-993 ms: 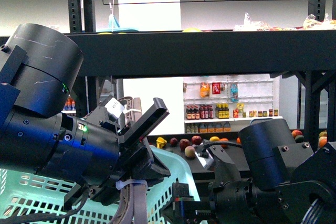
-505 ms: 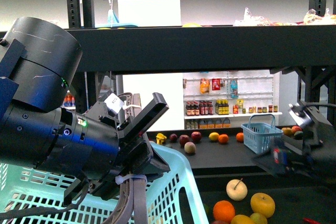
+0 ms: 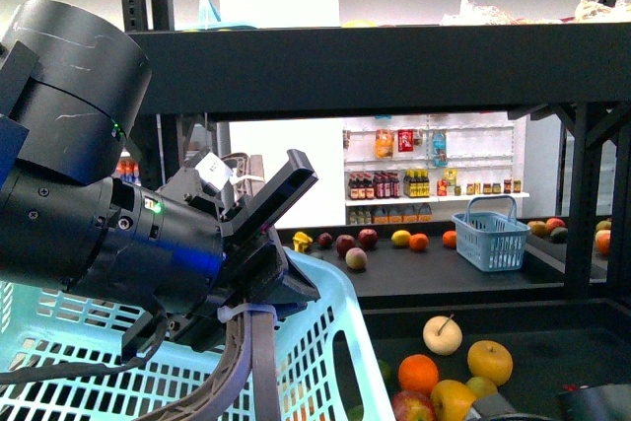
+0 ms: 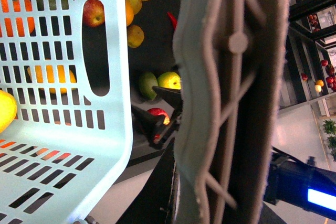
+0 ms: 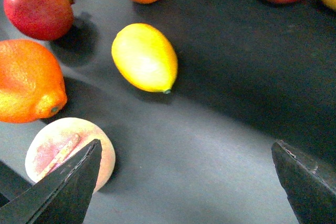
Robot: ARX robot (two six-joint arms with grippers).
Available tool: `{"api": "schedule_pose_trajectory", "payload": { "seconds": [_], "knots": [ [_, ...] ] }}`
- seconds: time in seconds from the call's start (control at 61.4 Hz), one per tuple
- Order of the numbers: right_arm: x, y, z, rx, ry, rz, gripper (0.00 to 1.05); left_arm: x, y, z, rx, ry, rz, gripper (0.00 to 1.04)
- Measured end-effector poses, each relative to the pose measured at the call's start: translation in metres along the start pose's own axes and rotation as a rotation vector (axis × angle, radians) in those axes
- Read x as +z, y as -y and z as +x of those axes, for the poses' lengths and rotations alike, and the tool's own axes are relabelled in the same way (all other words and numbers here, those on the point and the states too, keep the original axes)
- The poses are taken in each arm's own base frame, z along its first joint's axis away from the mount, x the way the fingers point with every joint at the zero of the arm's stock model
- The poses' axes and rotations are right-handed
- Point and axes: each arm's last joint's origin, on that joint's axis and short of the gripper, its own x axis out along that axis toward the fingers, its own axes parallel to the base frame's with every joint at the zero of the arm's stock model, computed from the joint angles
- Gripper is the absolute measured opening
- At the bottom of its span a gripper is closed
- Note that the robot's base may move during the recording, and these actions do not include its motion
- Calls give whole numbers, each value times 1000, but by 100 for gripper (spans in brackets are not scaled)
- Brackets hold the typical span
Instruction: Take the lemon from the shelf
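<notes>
Right hand [image 5: 186,148] spread wide over the shelf [image 5: 226,103], in approach to the lemon [image 5: 144,56], no grasp yet.

Its two dark wedge-shaped fingertips [image 5: 68,187] stand in the lower corners of the right wrist view, with only bare matte grey board between them. The lemon lies in the upper left part: smooth, glossy yellow, oval with a small pointed end, and free of its neighbours. I judge the hand must move toward it and close across its short side, since the round skin may roll. A rough orange fruit [image 5: 29,80] sits at the left edge and a pale fruit [image 5: 52,148] below it. The left hand [image 3: 281,244] is at the raised handle of a light green slotted plastic basket [image 3: 335,342]; I cannot tell if it grips.
</notes>
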Motion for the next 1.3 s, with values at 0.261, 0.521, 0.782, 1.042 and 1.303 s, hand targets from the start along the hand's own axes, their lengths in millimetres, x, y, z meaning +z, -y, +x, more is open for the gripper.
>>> {"api": "schedule_pose_trajectory", "payload": {
  "seconds": [0.261, 0.521, 0.782, 1.042, 1.303],
  "knots": [
    [-4, -22, 55, 37, -27, -110, 97, 0, 0, 0, -1, -1, 0, 12],
    [-9, -25, 87, 55, -37, -140, 97, 0, 0, 0, 0, 0, 0, 12],
    [-2, -31, 110, 70, -28, -161, 97, 0, 0, 0, -1, -1, 0, 12],
    [-1, -32, 130, 57, -42, -165, 97, 0, 0, 0, -1, 0, 0, 12],
    [0, -33, 137, 56, -39, -167, 97, 0, 0, 0, -1, -1, 0, 12]
  ]
}}
